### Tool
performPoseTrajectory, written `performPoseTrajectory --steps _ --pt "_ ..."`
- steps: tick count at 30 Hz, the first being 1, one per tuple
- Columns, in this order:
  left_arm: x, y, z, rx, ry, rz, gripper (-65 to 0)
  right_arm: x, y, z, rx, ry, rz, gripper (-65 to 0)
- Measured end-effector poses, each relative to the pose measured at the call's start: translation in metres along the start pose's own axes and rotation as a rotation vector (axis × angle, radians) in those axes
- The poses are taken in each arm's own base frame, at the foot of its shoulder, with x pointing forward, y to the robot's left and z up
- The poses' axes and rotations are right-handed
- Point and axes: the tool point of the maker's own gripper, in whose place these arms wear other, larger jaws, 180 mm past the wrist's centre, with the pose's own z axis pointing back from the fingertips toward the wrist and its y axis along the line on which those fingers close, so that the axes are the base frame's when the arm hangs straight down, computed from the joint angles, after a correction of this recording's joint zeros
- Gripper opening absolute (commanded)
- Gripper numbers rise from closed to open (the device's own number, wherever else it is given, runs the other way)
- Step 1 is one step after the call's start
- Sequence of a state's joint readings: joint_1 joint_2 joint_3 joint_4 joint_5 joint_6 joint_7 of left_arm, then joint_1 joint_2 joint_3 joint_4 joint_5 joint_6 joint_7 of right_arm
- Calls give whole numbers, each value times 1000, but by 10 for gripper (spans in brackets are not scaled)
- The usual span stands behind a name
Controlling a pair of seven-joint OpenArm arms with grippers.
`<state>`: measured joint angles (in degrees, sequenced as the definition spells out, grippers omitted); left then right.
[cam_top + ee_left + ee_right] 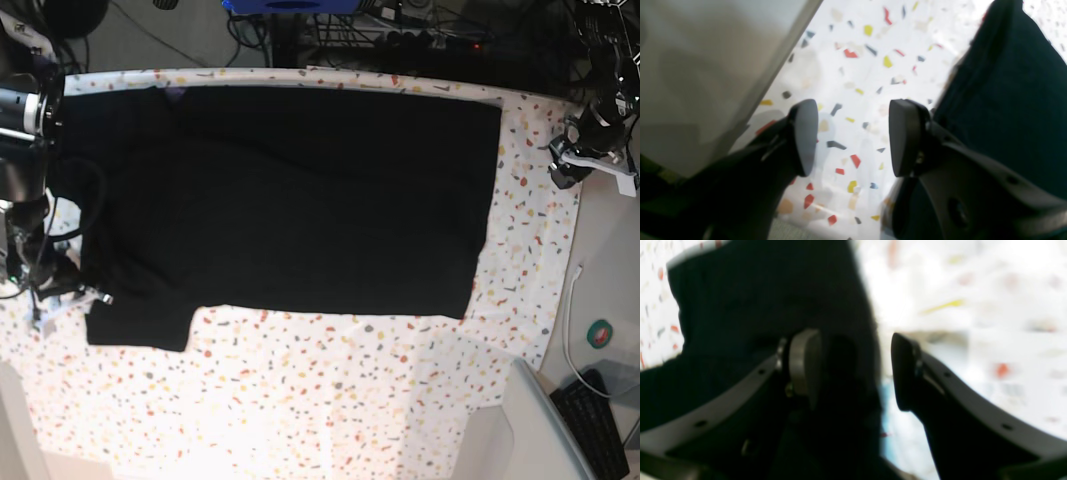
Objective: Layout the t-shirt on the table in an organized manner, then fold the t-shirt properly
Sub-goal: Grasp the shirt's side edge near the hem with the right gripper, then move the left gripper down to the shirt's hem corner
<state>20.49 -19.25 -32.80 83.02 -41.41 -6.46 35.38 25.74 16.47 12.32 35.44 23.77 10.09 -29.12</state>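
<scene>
The black t-shirt lies spread flat on the speckled table, one sleeve at the lower left; no print shows. My left gripper is open and empty over bare table, with the t-shirt's edge just to its right. In the base view the left gripper hovers beyond the shirt's right edge. My right gripper is open, its jaws straddling the t-shirt's edge without pinching it. In the base view the right gripper sits by the sleeve.
The table's edge runs diagonally close to my left gripper, with grey floor beyond it. A white cable, a green disc and a keyboard lie off the table at the right. Cables crowd the far side.
</scene>
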Motion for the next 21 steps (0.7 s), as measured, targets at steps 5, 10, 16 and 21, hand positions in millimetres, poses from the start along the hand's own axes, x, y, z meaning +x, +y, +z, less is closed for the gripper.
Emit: performPoseTrajectory --steps 5,10,16,21 --pt "1 -1 0 -3 -3 3 -329 -1 -11 -5 -34 1 15 -329" --pt "1 -1 0 -4 -3 3 -329 -8 -5 -9 -29 11 38 -339" --pt "15 -12 -8 -24 -30 9 -331 -13 -6 -10 -28 14 31 -635" --pt "47 -30 -17 -42 -92 -10 -326 -15 -1 -11 -16 21 24 -650"
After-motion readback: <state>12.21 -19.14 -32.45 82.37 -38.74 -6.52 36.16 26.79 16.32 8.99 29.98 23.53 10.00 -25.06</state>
